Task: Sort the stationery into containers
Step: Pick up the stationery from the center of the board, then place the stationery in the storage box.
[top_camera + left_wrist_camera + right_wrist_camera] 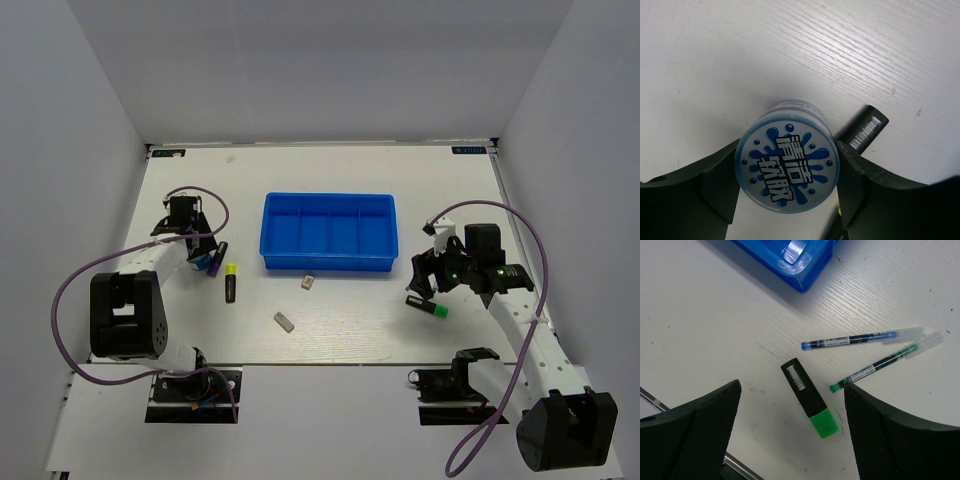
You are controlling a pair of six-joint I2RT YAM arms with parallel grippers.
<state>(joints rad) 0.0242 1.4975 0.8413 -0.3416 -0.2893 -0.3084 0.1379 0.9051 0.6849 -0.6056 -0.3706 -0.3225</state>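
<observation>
The round blue-and-white disc (787, 167) sits between my left gripper's fingers (720, 172), which touch it on both sides. My left gripper (200, 254) is at the table's left, next to a purple-ended marker (217, 258) and a yellow-green-ended marker (231, 282). My right gripper (792, 390) is open and empty above a green-ended black marker (809, 397). A blue pen (855, 340) and a green pen (885, 362) lie just beyond it. Two small erasers (307, 282) (284, 321) lie in front of the blue four-compartment tray (328, 262).
The tray's near corner (800, 260) shows at the top of the right wrist view. A black marker's barcoded end (867, 130) lies just right of the disc. White walls enclose the table on three sides. Purple cables loop beside both arms.
</observation>
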